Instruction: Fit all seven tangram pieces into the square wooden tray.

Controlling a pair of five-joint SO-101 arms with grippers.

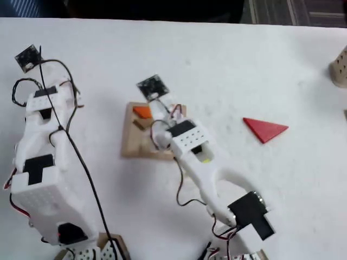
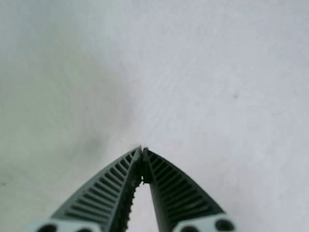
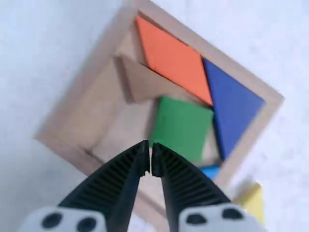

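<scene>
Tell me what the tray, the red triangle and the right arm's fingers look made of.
Tray: pale bare wood, judging by its tan, matte surface.
Red triangle: probably painted wood, with flat, even colour and crisp edges. Plastic cannot be ruled out.
Fingers: dark grey rigid plastic, matte, with raised ribs along each; possibly printed.

High view: right arm (image 1: 190, 143) covers right half of wooden tray (image 1: 130, 147). Pieces under it hidden, orange piece (image 1: 142, 112) partly showing. Perforated wooden block (image 1: 340, 67) cut off by right edge.
Right wrist view: right end effector (image 3: 149, 157) hides tray's near corner. Light-blue piece (image 3: 210, 171) mostly behind it, shape unclear. Yellow piece (image 3: 254, 203) just beyond tray rim, partly hidden, blurred, shape cannot tell.
</scene>
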